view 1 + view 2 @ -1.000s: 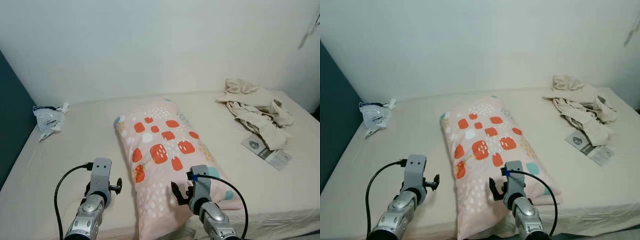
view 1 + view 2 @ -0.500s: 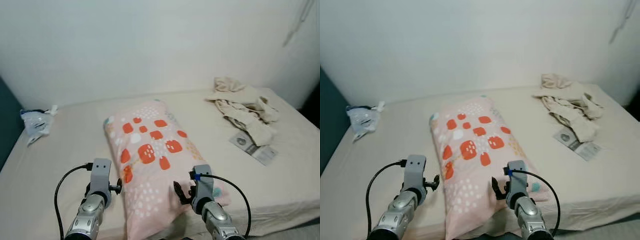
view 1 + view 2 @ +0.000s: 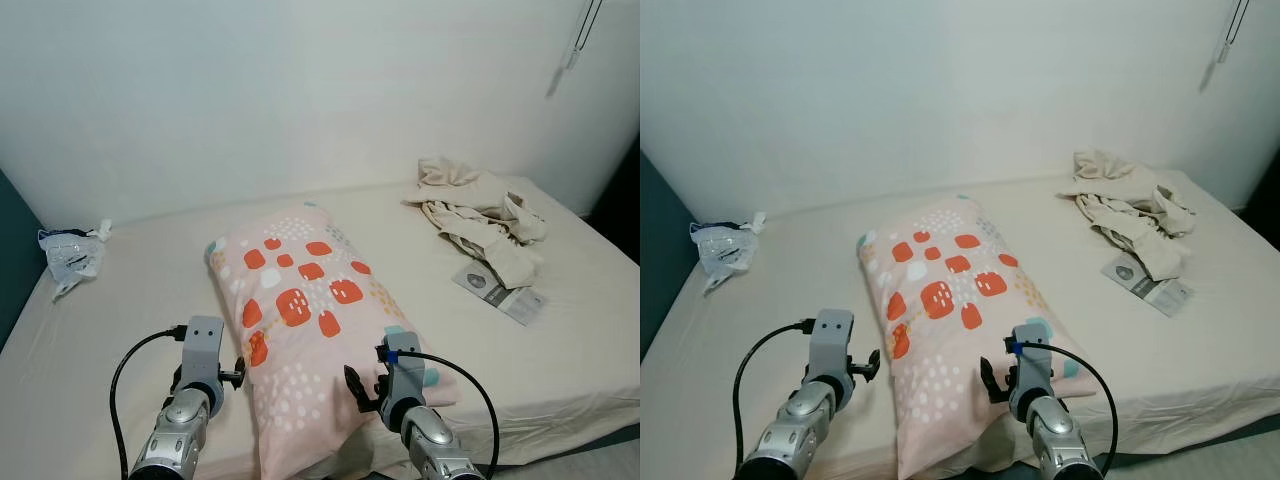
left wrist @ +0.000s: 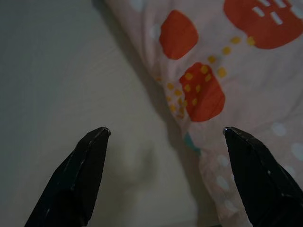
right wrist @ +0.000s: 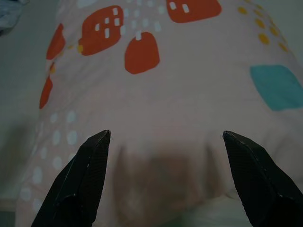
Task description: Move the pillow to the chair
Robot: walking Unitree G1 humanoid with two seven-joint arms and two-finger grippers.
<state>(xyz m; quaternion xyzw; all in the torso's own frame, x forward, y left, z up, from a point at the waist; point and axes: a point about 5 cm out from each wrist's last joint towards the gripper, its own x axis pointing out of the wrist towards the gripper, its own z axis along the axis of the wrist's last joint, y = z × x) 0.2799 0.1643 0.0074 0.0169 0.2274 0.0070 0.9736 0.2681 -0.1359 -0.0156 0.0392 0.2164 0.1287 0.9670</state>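
bed [image 3: 560, 360]: a wide mattress under a beige sheet, set against a white wall; it carries everything else here.
pillow [image 3: 315, 330]: lies on the bed, near its front edge and roughly midway across. Pink case with orange blocks, white dots and teal patches. Its long axis runs from the robot toward the wall, the far end leaning slightly to the robot's left.
pillow relative to the hands: straight ahead and between them, the near short end closest to the robot.
clothes [image 3: 475, 205]: a crumpled beige heap on the far right of the bed, well apart from the pillow.
plastic bag [image 3: 68, 255]: crumpled at the far left edge of the bed, also well apart.
leaflet [image 3: 497, 292]: flat on the sheet just in front of the clothes.
right hand [image 5: 165, 182]: fingers spread wide, hovering over the pillow's near end, holding nothing.
left hand [image 4: 165, 179]: fingers spread wide, over bare sheet just beside the pillow's left long edge, which passes under one finger.
nearer arm: judged the right, since it is already above the fabric; the left needs a small shift inward.
chair: out of sight, so its direction cannot be told.
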